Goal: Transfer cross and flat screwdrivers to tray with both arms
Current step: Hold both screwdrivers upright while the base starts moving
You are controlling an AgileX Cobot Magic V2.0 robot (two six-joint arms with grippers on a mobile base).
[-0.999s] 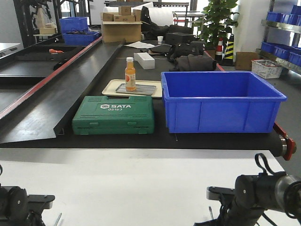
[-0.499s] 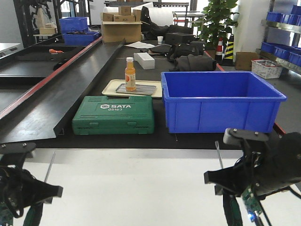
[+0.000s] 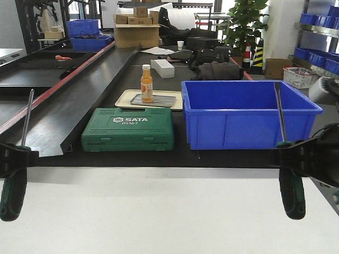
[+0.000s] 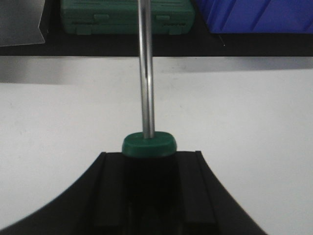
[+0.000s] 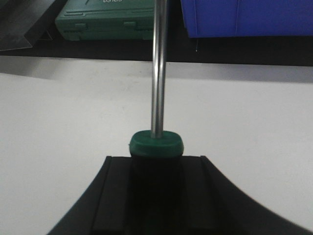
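The left pincer (image 3: 11, 159) is clamped shut on the left screwdriver (image 3: 12, 197). Its dark green-and-black handle hangs below the pincer, and the thin silver shaft rises above it, leaning slightly toward the right pincer (image 3: 299, 159). That one grips the right screwdriver (image 3: 292, 198) the same way, handle beneath and shaft upward (with a faint lean back toward the left pincer). Both tools are held over the white worktop (image 3: 159, 211). In each wrist view the green collar sits just at the pincer's front edge. Beyond the left pincer lies a green SATA tool case (image 3: 127, 128), and beyond the right pincer a deep blue bin (image 3: 249, 114). The tips are too small to tell cross from flat.
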